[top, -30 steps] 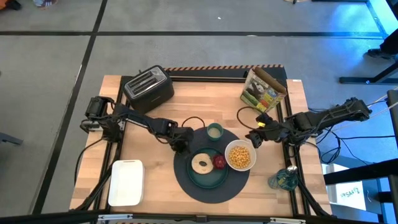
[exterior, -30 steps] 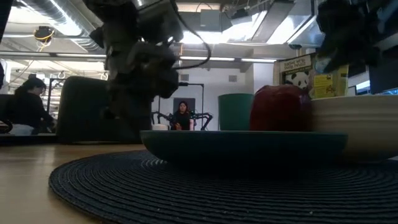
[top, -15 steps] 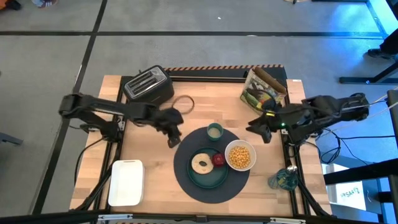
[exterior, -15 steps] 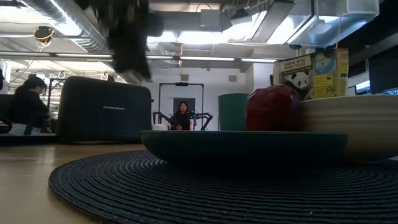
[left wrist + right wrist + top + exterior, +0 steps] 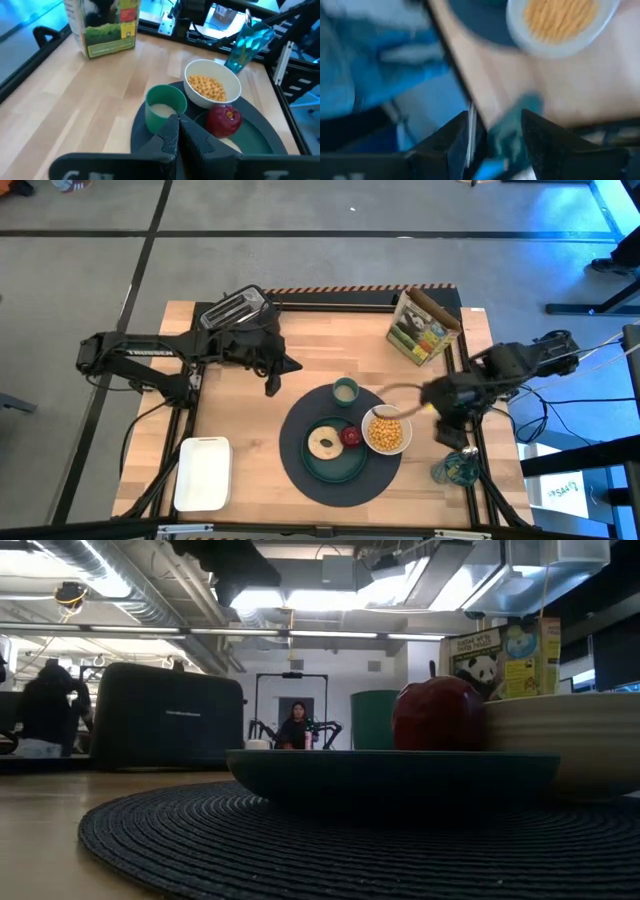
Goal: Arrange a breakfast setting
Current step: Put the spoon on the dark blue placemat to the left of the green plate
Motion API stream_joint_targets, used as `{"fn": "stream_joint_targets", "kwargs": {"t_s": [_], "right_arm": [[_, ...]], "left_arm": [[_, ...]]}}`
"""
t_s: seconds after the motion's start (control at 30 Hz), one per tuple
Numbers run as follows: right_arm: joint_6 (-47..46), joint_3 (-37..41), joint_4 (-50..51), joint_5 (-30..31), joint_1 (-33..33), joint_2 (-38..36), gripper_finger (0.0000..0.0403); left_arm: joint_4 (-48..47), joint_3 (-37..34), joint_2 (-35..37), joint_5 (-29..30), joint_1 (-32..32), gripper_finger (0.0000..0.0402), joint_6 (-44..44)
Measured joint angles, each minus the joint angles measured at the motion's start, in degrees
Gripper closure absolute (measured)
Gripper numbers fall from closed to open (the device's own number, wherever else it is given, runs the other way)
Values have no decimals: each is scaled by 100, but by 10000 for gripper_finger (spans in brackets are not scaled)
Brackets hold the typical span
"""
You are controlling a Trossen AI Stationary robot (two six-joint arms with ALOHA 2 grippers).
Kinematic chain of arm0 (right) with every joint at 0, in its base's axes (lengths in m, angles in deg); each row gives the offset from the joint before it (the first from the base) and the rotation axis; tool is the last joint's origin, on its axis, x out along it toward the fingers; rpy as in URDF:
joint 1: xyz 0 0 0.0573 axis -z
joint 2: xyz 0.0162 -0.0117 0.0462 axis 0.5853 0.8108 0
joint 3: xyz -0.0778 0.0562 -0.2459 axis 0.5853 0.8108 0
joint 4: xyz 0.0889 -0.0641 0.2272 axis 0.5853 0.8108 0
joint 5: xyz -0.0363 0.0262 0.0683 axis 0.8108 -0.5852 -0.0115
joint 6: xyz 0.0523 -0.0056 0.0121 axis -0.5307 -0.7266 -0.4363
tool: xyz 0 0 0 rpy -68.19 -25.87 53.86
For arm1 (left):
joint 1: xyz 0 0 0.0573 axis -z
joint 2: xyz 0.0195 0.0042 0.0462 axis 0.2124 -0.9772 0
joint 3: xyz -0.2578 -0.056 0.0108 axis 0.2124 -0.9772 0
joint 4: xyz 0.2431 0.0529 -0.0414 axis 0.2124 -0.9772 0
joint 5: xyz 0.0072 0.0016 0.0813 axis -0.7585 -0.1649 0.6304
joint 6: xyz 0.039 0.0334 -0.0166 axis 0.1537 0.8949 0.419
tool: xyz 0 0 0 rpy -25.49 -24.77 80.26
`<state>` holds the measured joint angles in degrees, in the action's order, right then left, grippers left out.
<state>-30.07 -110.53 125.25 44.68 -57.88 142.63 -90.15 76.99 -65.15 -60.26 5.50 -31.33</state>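
On the dark round mat (image 5: 300, 470) sits the teal plate (image 5: 338, 473) with the bagel (image 5: 323, 443) and the red fruit (image 5: 352, 438). The white bowl (image 5: 386, 430) of yellow cereal and the small green cup (image 5: 345, 390) stand beside it on the mat. My left gripper (image 5: 272, 375) is shut and empty, raised between the toaster and the cup. My right gripper (image 5: 443, 412) is right of the bowl, part open and empty. Its cable loop shows over the bowl's rim. My right gripper holds nothing, coming from the table's right side. Its cable loop points left toward the white bowl.
A black toaster (image 5: 238, 315) stands at the far left and a cereal box (image 5: 425, 325) at the far right. A white tray (image 5: 203, 472) lies near left. A blue bottle (image 5: 455, 468) stands by the right edge, close to my right gripper.
My left gripper has risen from beside the plate and drawn back toward the far left, near the toaster. My right gripper has swung fast from the far side of the bowl toward the near edge, and its cable loop now shows over the bowl's rim.
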Motion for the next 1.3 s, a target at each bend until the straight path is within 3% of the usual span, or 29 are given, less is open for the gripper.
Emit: {"fn": "stream_joint_targets", "kwargs": {"t_s": [0.17,0.37,0.57,0.83,1.1,1.3], "right_arm": [[-36,653,266,-352,-197,-530,228],[-428,1803,369,-510,-203,-1303,186],[-672,2872,236,-1249,-198,-1943,152],[-742,3690,-692,-1740,-198,-2513,174],[-426,4161,-716,-1940,-198,-2548,193],[-215,4182,-745,-2016,-198,-2548,194]], "left_arm": [[87,0,0,88,2,393,5],[138,0,0,90,2,347,179],[180,0,0,83,143,302,685],[161,0,0,375,416,284,644],[167,0,0,943,610,283,641],[170,0,0,1021,608,283,642]]}}
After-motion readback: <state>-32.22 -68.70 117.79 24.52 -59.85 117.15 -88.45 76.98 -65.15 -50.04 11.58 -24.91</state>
